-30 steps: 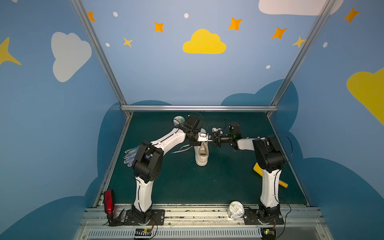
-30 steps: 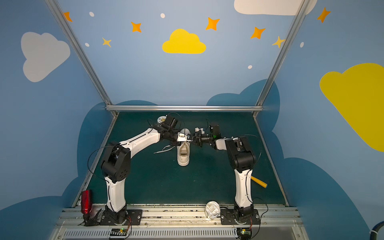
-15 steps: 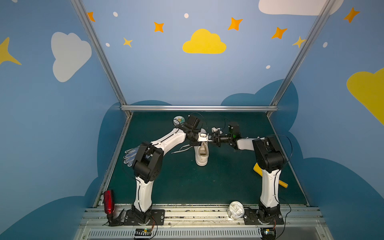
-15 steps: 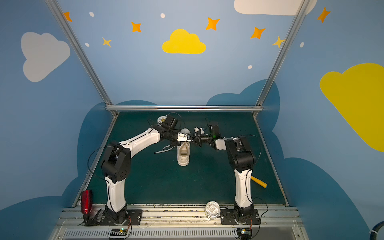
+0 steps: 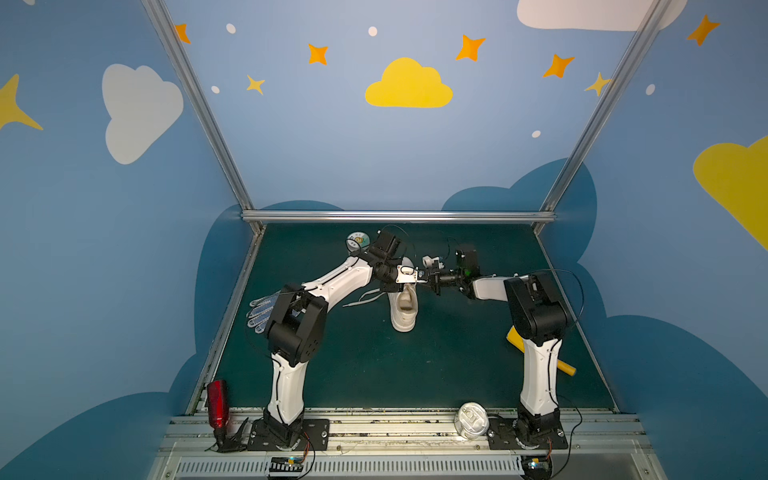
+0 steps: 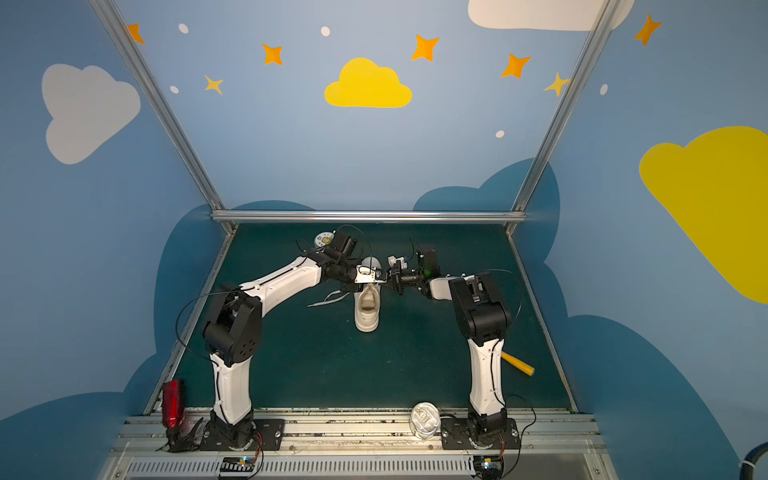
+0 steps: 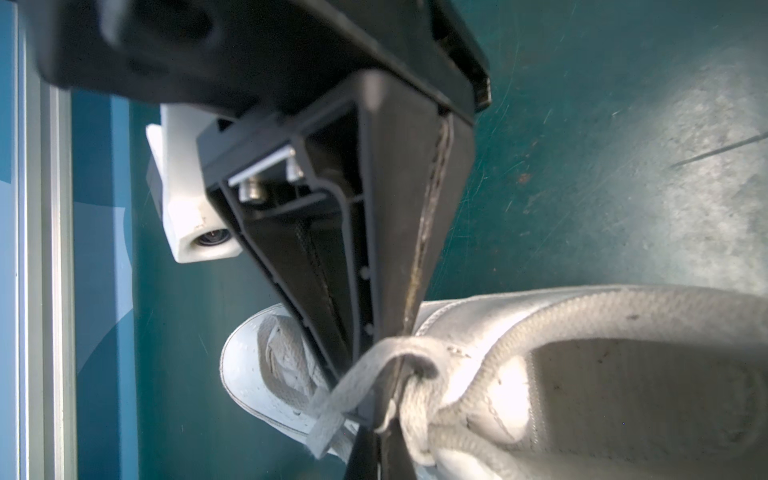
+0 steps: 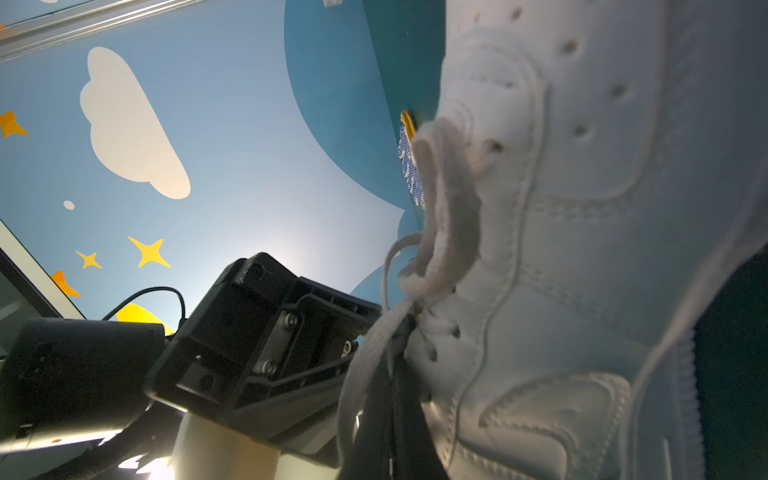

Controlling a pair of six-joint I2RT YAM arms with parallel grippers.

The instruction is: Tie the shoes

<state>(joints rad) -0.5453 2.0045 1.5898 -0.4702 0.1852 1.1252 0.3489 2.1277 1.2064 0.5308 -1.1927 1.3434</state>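
The shoe (image 5: 405, 309) lies mid-mat toward the far side, toe pointing far. Above its tongue, the left gripper (image 5: 419, 280) and right gripper (image 5: 430, 281) meet tip to tip, each pressed together and seemingly pinching the lace (image 7: 361, 365). Best to pull apart slowly, left and right, with even tension, so the shoe does not lift.

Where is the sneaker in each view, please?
A top view: sneaker at centre, heel toward us.
A top view: sneaker at centre too.
Left wrist: sneaker close up, opening showing.
Right wrist: sneaker close up, side on.
Shared landmark: its white lace.
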